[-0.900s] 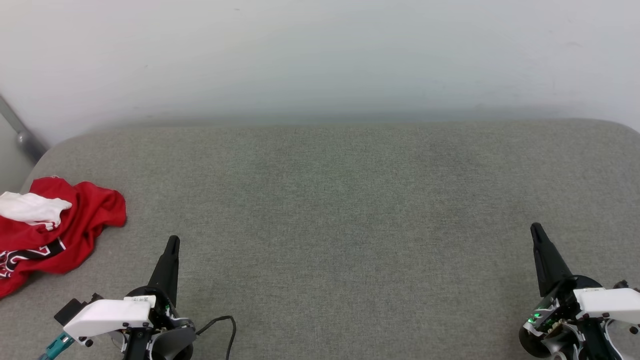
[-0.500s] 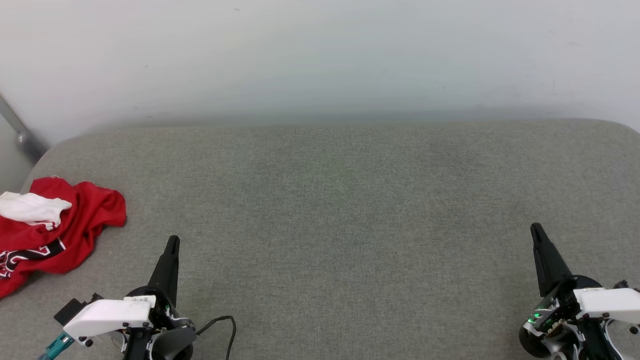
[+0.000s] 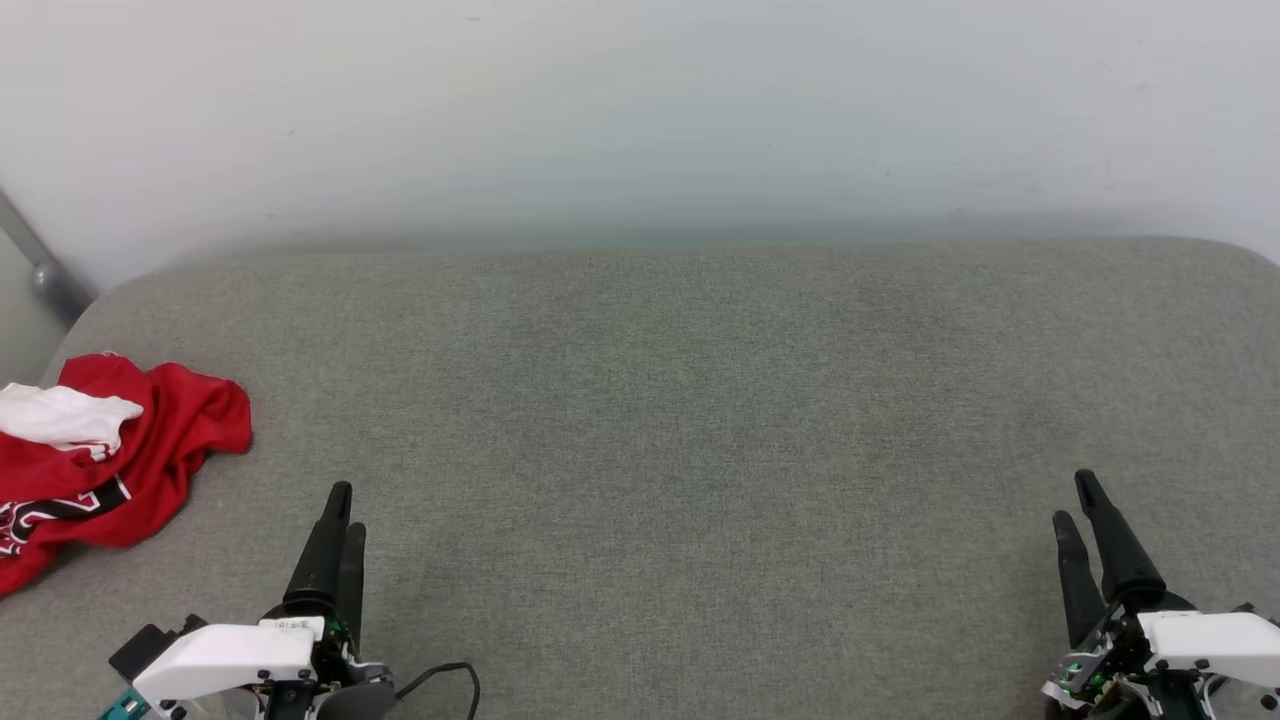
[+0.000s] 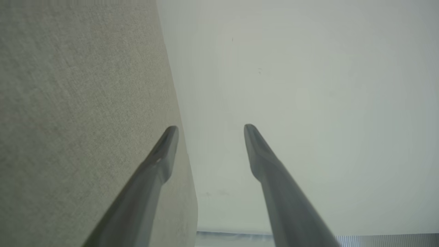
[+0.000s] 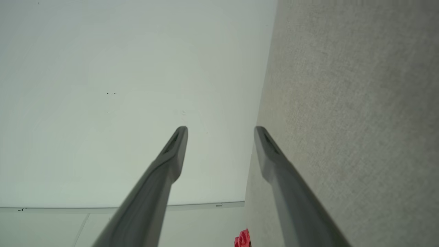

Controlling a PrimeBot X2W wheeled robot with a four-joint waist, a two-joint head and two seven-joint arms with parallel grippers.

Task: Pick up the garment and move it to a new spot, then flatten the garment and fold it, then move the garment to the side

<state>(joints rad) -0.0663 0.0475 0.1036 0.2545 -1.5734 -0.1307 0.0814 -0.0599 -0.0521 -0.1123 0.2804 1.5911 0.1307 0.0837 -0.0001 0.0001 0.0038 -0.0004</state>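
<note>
The garment is seen as a crumpled red heap, bunched and unfolded, at about nine o'clock in the head view, where it is cut off by the picture's edge. A white sleeve is draped over the heap toward its ten o'clock. Black, white-outlined lettering is shown toward its seven o'clock, partly lost in folds and not readable. The heap is rested on the grey fabric surface, near its rounded far corner. In the right wrist view, a small red scrap of the garment is glimpsed at six o'clock.
</note>
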